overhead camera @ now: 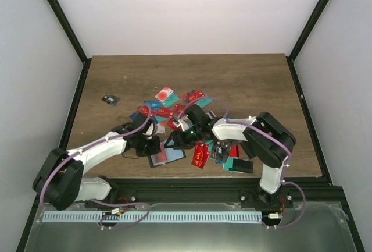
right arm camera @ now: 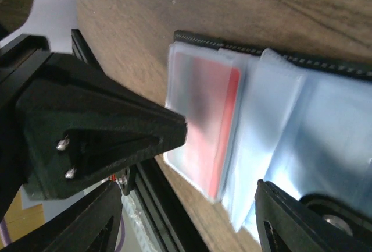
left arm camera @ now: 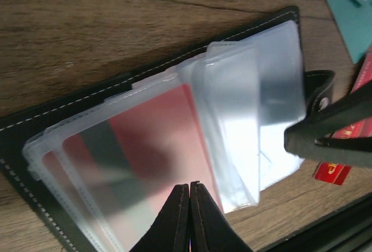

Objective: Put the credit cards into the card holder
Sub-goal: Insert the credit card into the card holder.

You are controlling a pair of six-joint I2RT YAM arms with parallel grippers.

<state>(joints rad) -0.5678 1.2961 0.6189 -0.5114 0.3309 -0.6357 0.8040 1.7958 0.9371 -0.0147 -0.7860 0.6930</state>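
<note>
The card holder (overhead camera: 168, 156) lies open near the table's front edge, its clear pockets (left arm camera: 256, 106) fanned out. A red credit card (left arm camera: 157, 141) sits inside one pocket and also shows in the right wrist view (right arm camera: 203, 112). My left gripper (left arm camera: 190, 197) is shut, its tips over that pocket's near edge, with nothing seen between them. My right gripper (right arm camera: 186, 217) is open, straddling the pockets' right side; one of its fingers (left arm camera: 331, 132) shows in the left wrist view. Several loose credit cards (overhead camera: 186, 107) lie in a heap behind and to the right.
A red card (overhead camera: 200, 154) and a teal card (overhead camera: 231, 163) lie right of the holder, with a plain black case (overhead camera: 243, 166) beside them. A small dark object (overhead camera: 110, 99) lies far left. The black frame rail (overhead camera: 203, 182) runs just in front.
</note>
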